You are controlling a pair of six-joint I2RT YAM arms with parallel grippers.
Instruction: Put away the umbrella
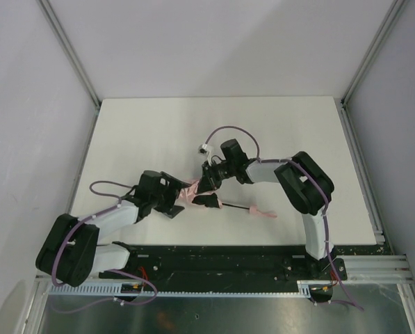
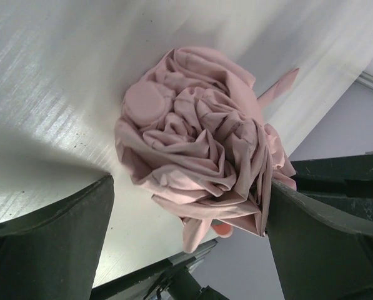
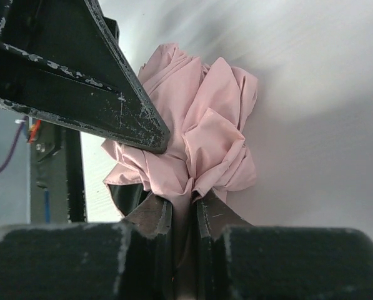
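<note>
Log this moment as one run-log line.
left gripper open, straddling umbrella | right gripper shut on umbrella | umbrella bunched, on table

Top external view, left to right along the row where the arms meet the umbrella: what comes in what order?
Left fingers → bunched pink canopy → right fingers → black shaft → pink handle.

A white worktop (image 1: 158, 132) fills the middle, enclosed by pale grey wall panels (image 1: 214, 42). Aluminium struts (image 1: 68, 52) rise from its far corners. A black rail (image 1: 221, 259) runs along its near edge.
</note>
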